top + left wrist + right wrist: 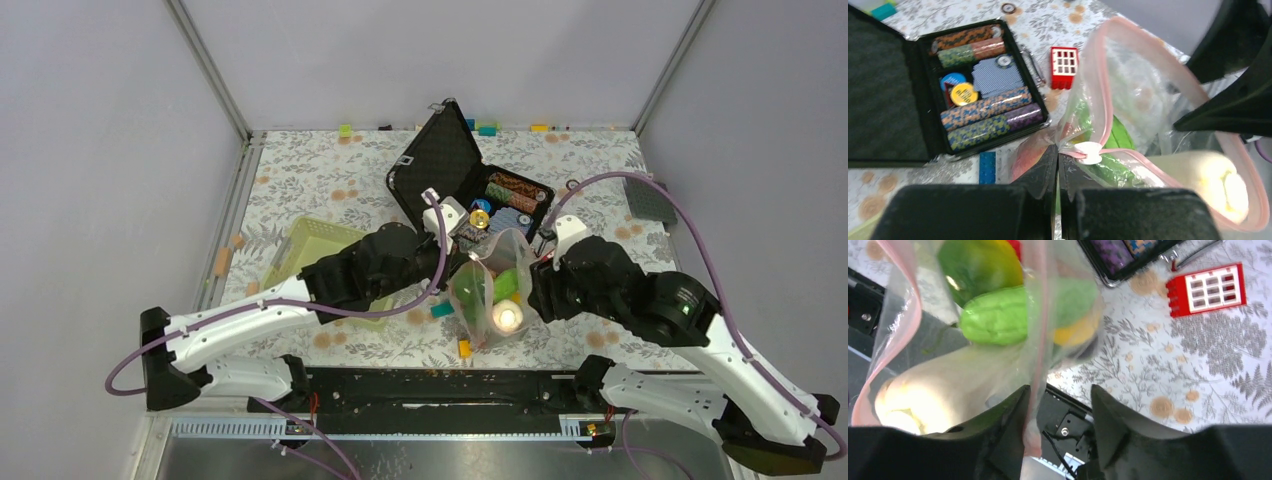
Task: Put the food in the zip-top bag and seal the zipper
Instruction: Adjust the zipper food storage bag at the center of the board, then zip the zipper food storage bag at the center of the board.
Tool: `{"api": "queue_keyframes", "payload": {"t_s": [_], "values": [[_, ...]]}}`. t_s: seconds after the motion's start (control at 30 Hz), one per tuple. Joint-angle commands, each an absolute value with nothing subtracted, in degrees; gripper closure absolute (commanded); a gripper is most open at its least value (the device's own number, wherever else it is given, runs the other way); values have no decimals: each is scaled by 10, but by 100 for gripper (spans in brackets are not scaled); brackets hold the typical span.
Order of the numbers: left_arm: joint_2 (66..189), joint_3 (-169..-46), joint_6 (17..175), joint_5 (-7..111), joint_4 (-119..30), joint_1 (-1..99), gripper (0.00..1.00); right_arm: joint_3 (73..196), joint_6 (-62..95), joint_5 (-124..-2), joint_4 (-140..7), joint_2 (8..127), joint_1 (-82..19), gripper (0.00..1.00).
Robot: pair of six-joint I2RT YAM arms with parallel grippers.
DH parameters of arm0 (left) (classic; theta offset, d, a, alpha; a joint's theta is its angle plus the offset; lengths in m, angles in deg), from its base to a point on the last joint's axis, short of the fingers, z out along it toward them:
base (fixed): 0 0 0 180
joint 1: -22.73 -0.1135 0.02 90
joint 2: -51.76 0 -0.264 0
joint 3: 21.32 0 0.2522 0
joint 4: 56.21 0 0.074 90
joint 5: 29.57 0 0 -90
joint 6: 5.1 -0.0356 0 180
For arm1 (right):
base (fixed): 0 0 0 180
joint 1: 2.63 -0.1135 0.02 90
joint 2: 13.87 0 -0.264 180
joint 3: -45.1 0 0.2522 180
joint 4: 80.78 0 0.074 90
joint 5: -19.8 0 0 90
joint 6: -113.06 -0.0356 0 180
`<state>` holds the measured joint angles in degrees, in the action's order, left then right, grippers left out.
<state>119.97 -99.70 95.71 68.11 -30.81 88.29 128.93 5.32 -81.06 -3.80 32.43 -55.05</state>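
Note:
The clear zip-top bag (478,300) hangs above the table between both arms, mouth open. Its pink zipper (1100,107) loops round the opening, with a white slider tab (1088,152) at one end. My left gripper (1058,152) is shut on the bag's edge right beside that tab. Food lies inside: green pieces (995,320), a yellow one (1079,332) and a pale cream piece (1215,175). My right gripper (1058,395) is open; the bag's pink edge (1037,365) rests against its left finger, apart from the right finger.
An open black case (445,160) with poker chips (980,112) stands behind the bag. A light green basket (315,245) sits under the left arm. A red block (1208,290), a teal block (441,311) and a yellow block (464,347) lie on the flowered tabletop.

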Motion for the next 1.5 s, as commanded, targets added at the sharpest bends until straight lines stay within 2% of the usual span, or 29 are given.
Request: {"api": "queue_keyframes", "payload": {"t_s": [0.0,0.07,0.13,0.2,0.37,0.5,0.63,0.77,0.9,1.0,1.23,1.37,1.47], "values": [[1154,-1024,973,782,-321,881,100,1299,19,-894,15,283,-548,59],[1139,-1019,973,805,-312,881,100,1298,25,-930,-4,265,-547,76],[1126,-1012,973,825,-303,881,100,1299,37,-967,-29,260,-547,87],[1110,-1002,974,839,-295,881,100,1306,52,-1000,-48,269,-547,92],[1056,-949,966,802,-312,881,100,1354,72,-1088,-65,328,-539,96],[1020,-901,953,734,-333,880,100,1382,92,-1079,-65,365,-490,96],[1010,-870,928,671,-363,880,100,1368,136,-1010,-96,381,-409,93],[1024,-856,903,620,-419,879,100,1352,173,-936,-136,410,-342,94],[1054,-874,886,578,-442,879,100,1342,227,-851,-188,426,-320,94],[1077,-884,889,575,-453,875,100,1344,251,-828,-188,430,-311,85],[1089,-875,942,630,-490,858,100,1351,317,-739,-195,403,-309,40],[1075,-867,958,641,-497,857,100,1337,364,-662,-219,365,-309,21],[1078,-878,967,641,-480,857,100,1333,415,-556,-239,345,-309,10]]}}
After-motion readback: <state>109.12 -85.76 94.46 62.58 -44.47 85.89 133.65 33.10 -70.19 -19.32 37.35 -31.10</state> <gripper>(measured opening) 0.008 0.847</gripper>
